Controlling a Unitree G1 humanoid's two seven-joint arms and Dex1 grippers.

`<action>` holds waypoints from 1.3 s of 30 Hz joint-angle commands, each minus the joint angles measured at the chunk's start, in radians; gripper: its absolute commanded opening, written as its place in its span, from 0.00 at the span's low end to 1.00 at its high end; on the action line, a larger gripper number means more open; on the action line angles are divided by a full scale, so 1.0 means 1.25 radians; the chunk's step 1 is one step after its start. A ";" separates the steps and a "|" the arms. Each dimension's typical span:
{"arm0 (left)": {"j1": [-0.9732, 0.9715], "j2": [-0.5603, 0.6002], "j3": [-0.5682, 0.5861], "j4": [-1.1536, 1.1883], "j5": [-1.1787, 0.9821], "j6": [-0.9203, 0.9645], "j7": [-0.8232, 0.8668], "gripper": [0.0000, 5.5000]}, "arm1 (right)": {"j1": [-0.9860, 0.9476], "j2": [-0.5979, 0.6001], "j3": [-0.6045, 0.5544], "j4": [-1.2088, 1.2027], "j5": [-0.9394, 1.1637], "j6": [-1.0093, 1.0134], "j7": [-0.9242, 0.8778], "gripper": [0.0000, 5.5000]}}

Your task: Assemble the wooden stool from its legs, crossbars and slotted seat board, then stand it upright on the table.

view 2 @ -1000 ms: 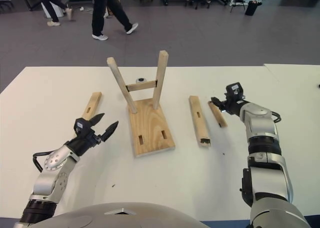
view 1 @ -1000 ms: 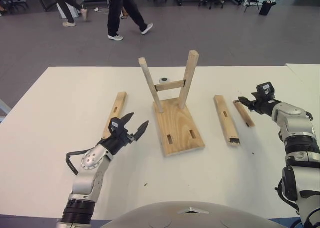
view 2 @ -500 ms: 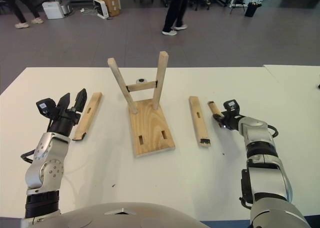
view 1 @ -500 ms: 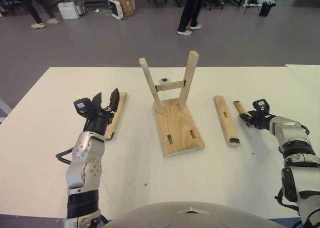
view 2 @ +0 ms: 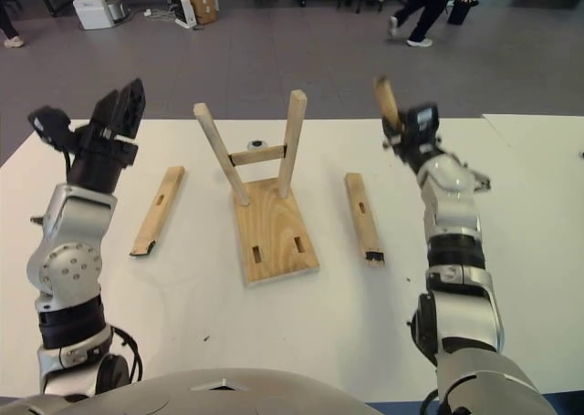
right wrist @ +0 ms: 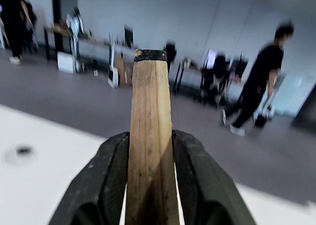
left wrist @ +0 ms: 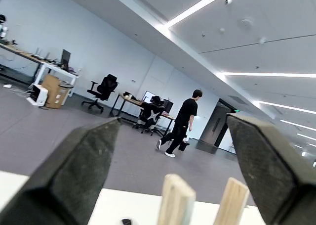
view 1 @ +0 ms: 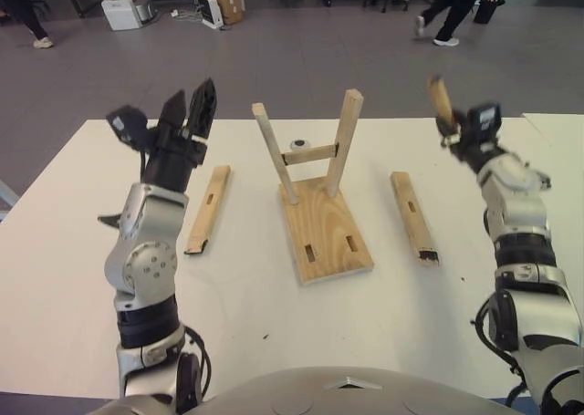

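First, left gripper [view 1: 192,94]: raised high above the left part of the table [view 1: 73,278], pointing up and away. Its jaws stand wide apart with nothing between them. In the left wrist view its 2 dark fingers [left wrist: 74,175] frame the tops of the upright legs [left wrist: 175,205].
Left loose leg [view 1: 208,208]: lies flat on the table, well below the left gripper. It is just left of the seat board [view 1: 326,229] and apart from it. 1 slot shows in its upper face.
Seat board: lies flat near the middle of the table, slotted face up. 2 open slots [view 1: 312,252] show at its near end.
Upright legs: 2 of them stand in the far end of the seat board, spreading slightly apart toward their tops.
Fitted crossbar [view 1: 310,154]: spans between the 2 upright legs, about halfway up.
Round object [view 1: 298,145]: small and dark, on the table behind the legs. It is too small to tell what it is.
Right loose leg [view 1: 413,217]: lies flat on the table right of the seat board, apart from it, with a darkened near end.
Held crossbar [view 1: 439,98]: a short wooden piece up in the air above the table's far right part, tilted, free end pointing up.
Right gripper [view 1: 451,130]: raised at the far right, jaws clamped on the lower part of the held crossbar. The right wrist view shows its fingers [right wrist: 106,180] pressing both sides of the wood.
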 commanded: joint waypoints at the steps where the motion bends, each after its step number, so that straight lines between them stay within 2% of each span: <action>1: -0.206 0.028 -0.023 -0.015 -0.173 0.135 0.100 0.72 | -0.052 0.064 0.074 -0.251 0.075 0.003 0.065 0.24; 6: -0.303 0.014 -0.058 0.015 -0.281 0.201 0.150 0.72 | -0.042 0.115 0.190 -0.352 0.073 -0.006 0.137 0.24; 12: -0.303 0.013 -0.080 0.014 -0.298 0.214 0.175 0.72 | -0.010 0.146 0.246 -0.404 0.073 0.005 0.159 0.24; 18: -0.297 0.001 -0.077 0.008 -0.271 0.180 0.191 0.53 | -0.011 0.160 0.243 -0.400 0.058 0.011 0.144 0.24; 28: -0.282 -0.006 -0.090 0.006 -0.236 0.162 0.184 0.16 | -0.009 0.173 0.238 -0.394 0.045 0.016 0.124 0.24; 33: -0.276 -0.008 -0.088 0.006 -0.225 0.158 0.177 0.07 | -0.004 0.176 0.229 -0.398 0.052 0.035 0.113 0.24; 34: -0.276 -0.003 -0.082 0.007 -0.224 0.156 0.177 0.07 | -0.006 0.174 0.224 -0.396 0.056 0.042 0.113 0.31; 37: -0.284 0.031 -0.038 0.019 -0.218 0.150 0.175 0.07 | -0.003 0.168 0.210 -0.391 0.079 0.080 0.120 0.42; 39: -0.292 0.089 0.026 0.042 -0.208 0.139 0.167 0.07 | -0.026 0.185 0.135 -0.376 0.138 0.145 0.054 0.48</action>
